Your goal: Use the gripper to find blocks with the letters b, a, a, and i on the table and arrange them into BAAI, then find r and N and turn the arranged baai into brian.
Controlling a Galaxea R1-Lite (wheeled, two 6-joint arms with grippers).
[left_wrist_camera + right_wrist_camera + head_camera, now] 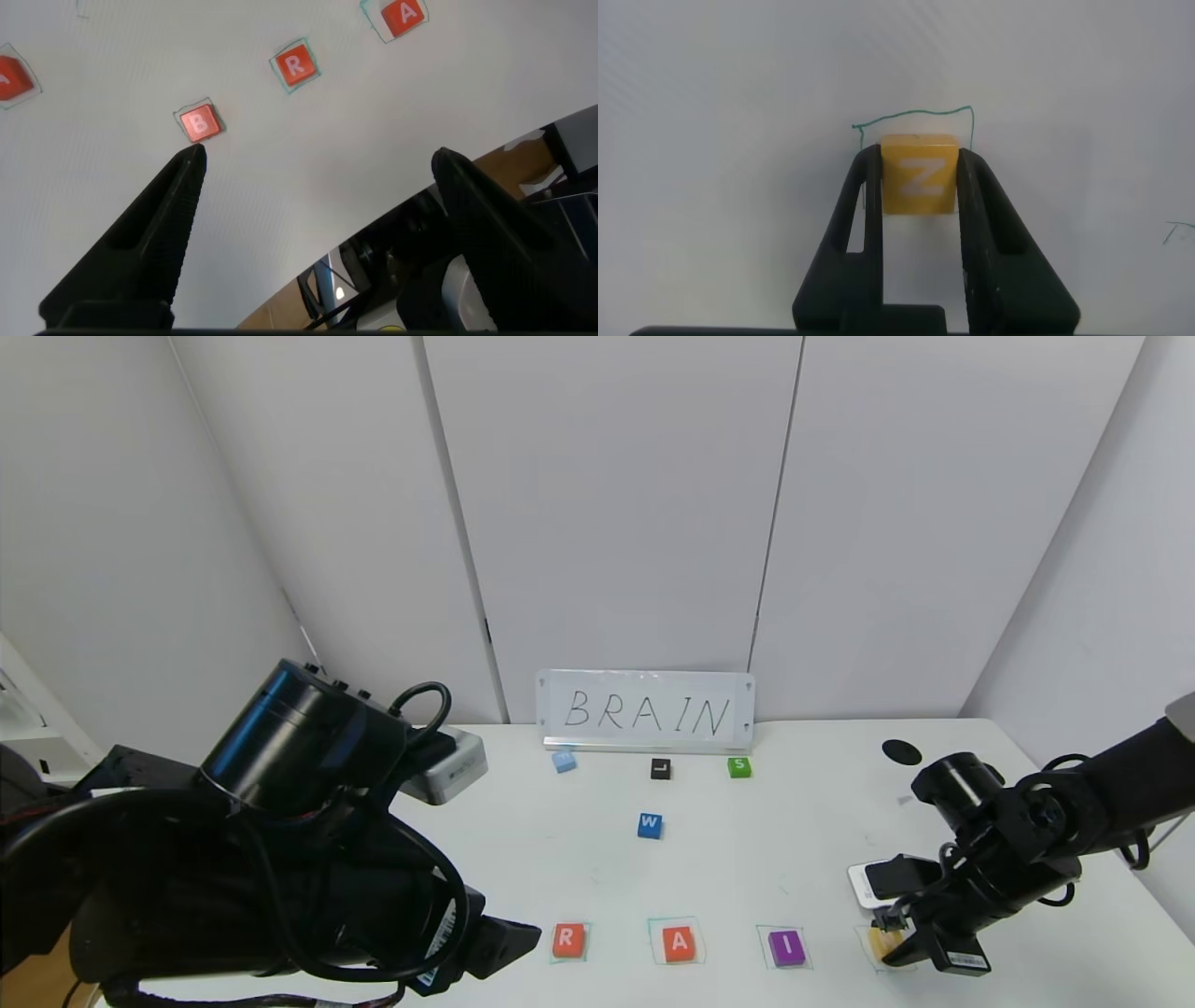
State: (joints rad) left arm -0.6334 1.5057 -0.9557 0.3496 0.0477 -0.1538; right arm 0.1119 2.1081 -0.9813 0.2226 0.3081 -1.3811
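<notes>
The right gripper (920, 187) was clamped on the N (919, 175), its two fingers pressed flat against opposite side faces of the little yellow block. The block sat at the end of the front row on the tabletop (794, 821), right over a faint green drawn square, just beyond the purple I (786, 947). Whether it was touching down or a shade above the surface, I could not tell.

By the look of it, this was a light, stiff piece: small, flat, hard-edged, nothing that would crush or bend. The smooth sides might slide between the fingers, so a square hold on parallel faces, centred as it was here, seemed the sensible place to take it. A hold on the corners would likely have let it twist.

Along the row, the R (568, 940) and one A (679, 944) lay in their marked squares. The left gripper (318, 163) hung with jaws wide apart and empty, close beside the B (198, 123).
</notes>
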